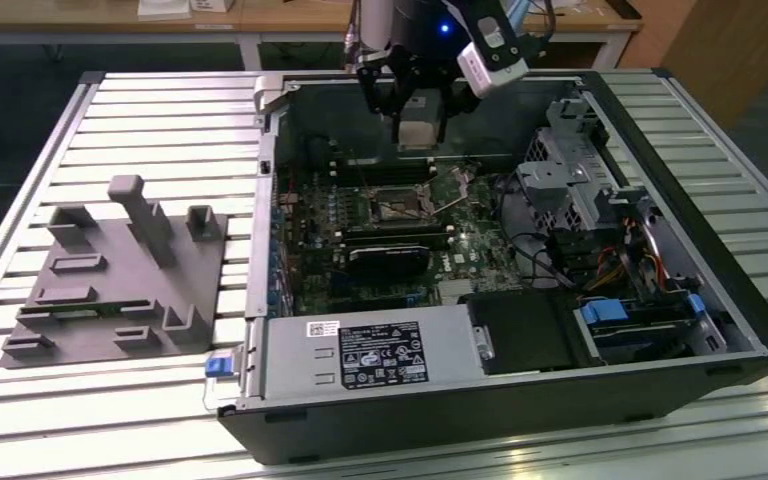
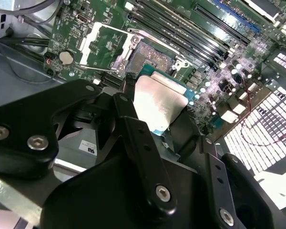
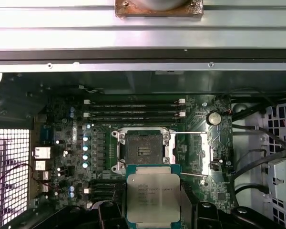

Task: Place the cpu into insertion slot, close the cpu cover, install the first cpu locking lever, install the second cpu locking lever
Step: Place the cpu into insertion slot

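Note:
My gripper (image 1: 416, 120) hangs over the far end of the open computer case, shut on the cpu (image 1: 416, 134), a flat square chip with a silvery top. In both wrist views the cpu (image 3: 152, 198) (image 2: 160, 102) sits between the black fingers (image 2: 133, 131), held above the green board. The insertion slot (image 3: 142, 150) (image 2: 150, 57) (image 1: 394, 203) lies bare below it, a dark square socket with nothing in it. The cpu cover (image 3: 193, 155) (image 2: 103, 43) is swung open flat beside the socket, and thin lever wires stand loose around the frame.
Long black memory slots (image 3: 133, 112) run along both sides of the socket. A black card (image 1: 391, 255), a power supply (image 1: 371, 355) and a drive cage (image 1: 571, 190) fill the case. A grey fixture block (image 1: 117, 270) stands on the slatted table at the exterior view's left.

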